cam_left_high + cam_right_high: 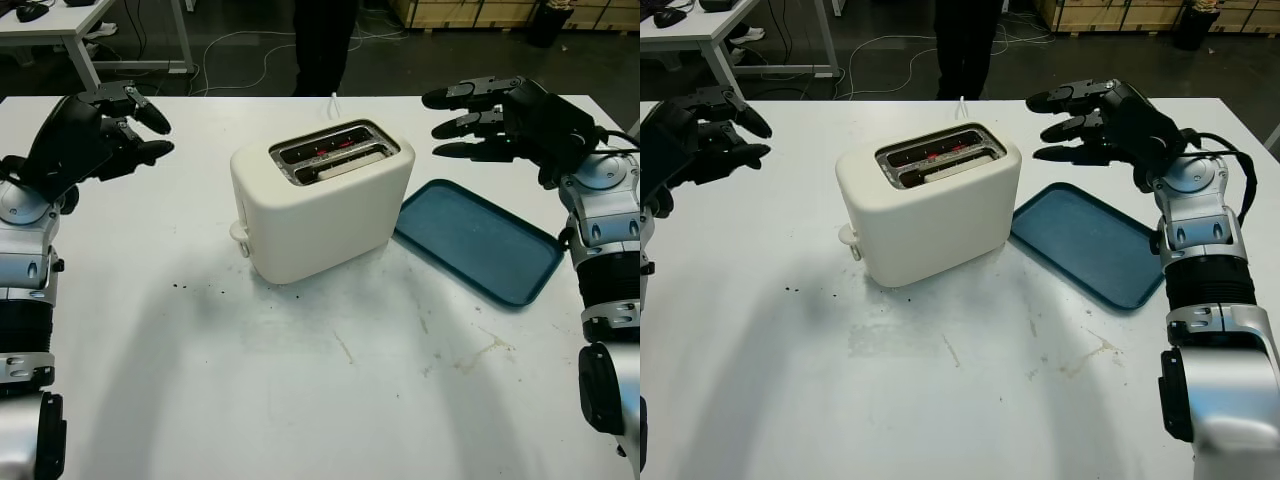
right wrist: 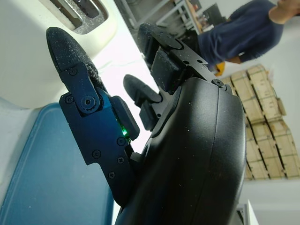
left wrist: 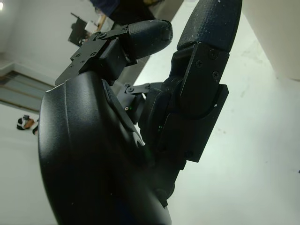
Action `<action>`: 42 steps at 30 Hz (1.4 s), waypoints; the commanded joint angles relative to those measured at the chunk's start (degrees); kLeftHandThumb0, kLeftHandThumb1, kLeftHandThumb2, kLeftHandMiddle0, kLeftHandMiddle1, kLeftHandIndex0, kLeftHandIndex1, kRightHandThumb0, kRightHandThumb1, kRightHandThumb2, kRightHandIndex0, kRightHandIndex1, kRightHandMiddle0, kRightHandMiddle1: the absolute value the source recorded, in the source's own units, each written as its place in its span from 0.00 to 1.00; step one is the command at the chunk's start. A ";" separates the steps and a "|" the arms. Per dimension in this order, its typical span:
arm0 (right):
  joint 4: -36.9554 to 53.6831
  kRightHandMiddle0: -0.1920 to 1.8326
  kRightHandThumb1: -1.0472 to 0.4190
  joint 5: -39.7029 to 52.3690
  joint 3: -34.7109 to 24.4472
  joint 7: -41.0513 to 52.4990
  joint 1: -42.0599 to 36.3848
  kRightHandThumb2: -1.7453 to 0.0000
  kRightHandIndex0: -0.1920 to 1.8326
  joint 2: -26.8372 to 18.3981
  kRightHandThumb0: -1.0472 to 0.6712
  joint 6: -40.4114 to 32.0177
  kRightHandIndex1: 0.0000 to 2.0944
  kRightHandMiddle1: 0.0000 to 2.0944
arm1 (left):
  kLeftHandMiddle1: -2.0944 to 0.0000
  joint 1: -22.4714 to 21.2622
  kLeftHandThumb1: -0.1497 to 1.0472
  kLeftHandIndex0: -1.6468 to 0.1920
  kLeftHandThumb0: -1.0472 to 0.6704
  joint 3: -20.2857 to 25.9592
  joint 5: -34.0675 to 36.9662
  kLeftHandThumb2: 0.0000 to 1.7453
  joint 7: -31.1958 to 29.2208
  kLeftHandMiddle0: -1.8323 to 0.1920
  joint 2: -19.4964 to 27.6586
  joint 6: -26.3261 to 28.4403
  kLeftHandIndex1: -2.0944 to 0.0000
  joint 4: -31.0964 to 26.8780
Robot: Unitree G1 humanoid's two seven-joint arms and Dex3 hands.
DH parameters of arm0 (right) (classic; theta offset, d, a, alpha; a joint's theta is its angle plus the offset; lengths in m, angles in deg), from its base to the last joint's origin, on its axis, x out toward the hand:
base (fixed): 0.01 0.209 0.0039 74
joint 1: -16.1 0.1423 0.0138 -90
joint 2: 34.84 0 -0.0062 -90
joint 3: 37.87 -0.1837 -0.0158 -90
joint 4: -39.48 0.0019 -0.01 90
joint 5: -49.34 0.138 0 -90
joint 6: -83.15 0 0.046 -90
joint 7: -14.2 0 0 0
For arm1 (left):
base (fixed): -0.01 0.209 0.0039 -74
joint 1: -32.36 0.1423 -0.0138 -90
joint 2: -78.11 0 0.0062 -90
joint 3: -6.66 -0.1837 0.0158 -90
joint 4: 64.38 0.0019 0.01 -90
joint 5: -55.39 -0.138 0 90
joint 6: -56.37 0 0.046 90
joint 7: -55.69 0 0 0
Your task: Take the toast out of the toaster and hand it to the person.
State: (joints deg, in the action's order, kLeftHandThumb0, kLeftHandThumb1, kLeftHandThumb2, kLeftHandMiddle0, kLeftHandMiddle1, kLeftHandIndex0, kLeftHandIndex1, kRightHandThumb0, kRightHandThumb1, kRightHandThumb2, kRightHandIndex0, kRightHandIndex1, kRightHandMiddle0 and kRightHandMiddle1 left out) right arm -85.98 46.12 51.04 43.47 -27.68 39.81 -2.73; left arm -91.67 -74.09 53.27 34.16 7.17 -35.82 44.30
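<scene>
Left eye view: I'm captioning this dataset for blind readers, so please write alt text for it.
A cream two-slot toaster sits mid-table with toast low in its slots, and a blue tray lies beside it. The robot's left hand and right hand hover open on either side. A person stands behind the table.

Lab/workshop, floor cables (image 1: 240, 45), stacked wooden crates (image 1: 470, 12), white desks (image 1: 60, 25)
</scene>
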 commanded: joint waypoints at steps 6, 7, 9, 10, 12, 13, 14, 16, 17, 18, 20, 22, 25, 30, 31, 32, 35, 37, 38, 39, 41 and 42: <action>0.65 0.47 0.23 0.71 -0.72 -0.13 -0.01 1.00 0.39 -0.24 0.19 0.14 0.25 0.00 | 0.30 0.25 0.89 0.62 0.00 0.35 0.42 0.02 0.25 0.59 0.40 -0.03 0.34 -0.94; 0.63 0.47 0.23 0.78 -0.77 -0.15 0.01 1.00 0.39 -0.17 0.18 0.02 0.25 0.00 | 0.30 0.24 0.89 0.61 0.00 0.41 0.56 0.02 0.18 0.59 0.35 0.16 0.34 -1.01; 0.49 0.47 0.23 0.48 -0.64 -0.30 0.05 1.00 0.39 -0.24 0.18 0.20 0.26 0.00 | 0.30 0.24 0.89 0.61 0.00 0.42 0.61 0.02 0.09 0.60 0.36 0.22 0.34 -1.06; 0.36 0.47 0.23 0.44 -0.63 -0.30 0.11 1.00 0.39 -0.25 0.18 0.23 0.26 0.00 | 0.30 0.21 0.89 0.61 0.00 0.46 0.73 0.01 0.01 0.60 0.32 0.32 0.34 -1.06; 0.50 0.47 0.23 0.54 -0.68 -0.33 0.16 1.00 0.39 -0.15 0.18 -0.33 0.26 0.00 | 0.30 0.22 0.89 0.61 0.00 0.45 0.69 0.01 0.07 0.60 0.35 0.30 0.34 -1.04; 0.65 0.47 0.23 0.56 -0.69 -0.35 0.15 1.00 0.39 -0.14 0.18 -0.60 0.26 0.00 | 0.30 0.22 0.89 0.61 0.00 0.49 0.73 0.01 0.10 0.59 0.34 0.38 0.34 -1.06; 0.78 0.47 0.23 0.57 -0.70 -0.35 0.12 1.00 0.39 -0.14 0.18 -0.78 0.26 0.00 | 0.30 0.21 0.89 0.61 0.00 0.52 0.76 0.01 0.12 0.59 0.32 0.45 0.34 -1.07; 0.86 0.47 0.24 0.80 -0.81 -0.30 0.11 1.00 0.39 -0.01 0.19 -1.06 0.26 0.00 | 0.30 0.19 0.89 0.61 0.00 0.53 0.79 0.01 0.07 0.59 0.33 0.37 0.34 -0.98; 0.90 0.47 0.24 0.74 -0.76 -0.25 0.08 1.00 0.39 -0.07 0.18 -0.91 0.26 0.00 | 0.30 0.17 0.89 0.61 0.00 0.50 0.74 0.01 0.04 0.59 0.36 0.22 0.34 -0.89; 0.91 0.47 0.23 0.57 -0.67 -0.26 0.07 1.00 0.39 -0.16 0.18 -0.70 0.26 0.00 | 0.30 0.17 0.89 0.61 0.00 0.44 0.62 0.01 0.05 0.59 0.42 0.10 0.34 -0.83; 0.92 0.47 0.23 0.30 -0.51 -0.33 0.08 1.00 0.38 -0.29 0.18 -0.55 0.26 0.00 | 0.30 0.15 0.89 0.61 0.00 0.38 0.51 0.01 0.12 0.59 0.42 -0.19 0.34 -0.64; 0.80 0.47 0.23 0.25 -0.45 -0.23 0.16 1.00 0.38 -0.35 0.18 -0.42 0.26 0.00 | 0.30 0.14 0.89 0.61 0.00 0.40 0.55 0.01 0.12 0.59 0.38 -0.20 0.34 -0.62; 0.91 0.47 0.23 0.63 -0.64 -0.11 0.27 1.00 0.38 -0.16 0.19 -1.22 0.26 0.00 | 0.31 0.13 0.89 0.61 0.00 0.34 0.46 0.01 0.17 0.59 0.39 0.18 0.34 -0.84; 1.26 0.47 0.23 0.97 -0.82 0.10 0.17 1.00 0.38 -0.11 0.20 -1.87 0.25 0.00 | 0.31 0.00 0.89 0.61 0.00 0.42 0.75 0.01 0.05 0.59 0.23 -0.07 0.34 -0.56; 1.22 0.47 0.24 0.97 -0.81 0.13 0.16 1.00 0.38 -0.15 0.20 -1.71 0.25 0.00 | 0.31 -0.02 0.89 0.61 0.00 0.44 0.82 0.01 -0.01 0.59 0.22 0.13 0.34 -0.60; 1.21 0.47 0.24 0.90 -0.77 0.10 0.15 1.00 0.38 -0.19 0.20 -1.62 0.25 0.00 | 0.31 -0.02 0.89 0.60 0.00 0.45 0.87 0.01 -0.06 0.59 0.22 0.26 0.34 -0.64; 1.41 0.47 0.23 0.59 -0.57 -0.01 0.02 1.00 0.38 -0.33 0.20 -1.24 0.26 0.00 | 0.31 0.07 0.89 0.61 0.00 0.33 0.58 0.01 0.07 0.59 0.34 0.04 0.35 -0.77; 1.41 0.47 0.23 0.62 -0.58 0.00 0.01 1.00 0.39 -0.32 0.20 -1.32 0.26 0.00 | 0.31 0.10 0.89 0.61 0.00 0.37 0.61 0.01 0.16 0.59 0.27 0.30 0.34 -0.93; 1.39 0.47 0.24 0.64 -0.61 -0.04 0.03 1.00 0.39 -0.28 0.20 -1.45 0.26 0.00 | 0.31 0.09 0.89 0.61 0.00 0.43 0.76 0.01 0.10 0.59 0.21 0.48 0.34 -0.98; 1.44 0.47 0.24 0.67 -0.62 -0.08 0.05 1.00 0.39 -0.23 0.20 -1.75 0.26 0.00 | 0.31 0.09 0.89 0.60 0.00 0.44 0.81 0.01 0.07 0.59 0.20 0.46 0.34 -0.95; 1.78 0.47 0.24 0.60 -0.55 -0.14 0.09 1.00 0.39 -0.22 0.20 -2.51 0.25 0.00 | 0.31 0.05 0.89 0.60 0.00 0.43 0.78 0.01 0.06 0.59 0.21 0.19 0.34 -0.71; 1.84 0.47 0.24 0.89 -0.69 0.02 0.10 1.00 0.38 -0.11 0.20 -2.69 0.25 0.00 | 0.31 0.06 0.89 0.60 0.00 0.35 0.60 0.01 0.12 0.59 0.29 0.19 0.34 -0.73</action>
State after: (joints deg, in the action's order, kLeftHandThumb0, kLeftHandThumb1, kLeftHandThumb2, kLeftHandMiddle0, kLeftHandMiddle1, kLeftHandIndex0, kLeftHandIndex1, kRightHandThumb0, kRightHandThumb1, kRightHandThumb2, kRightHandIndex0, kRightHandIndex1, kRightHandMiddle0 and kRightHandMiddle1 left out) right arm -85.29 46.38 50.77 43.49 -27.68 39.81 -4.42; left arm -91.67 -73.85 53.44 34.17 7.16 -35.73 43.95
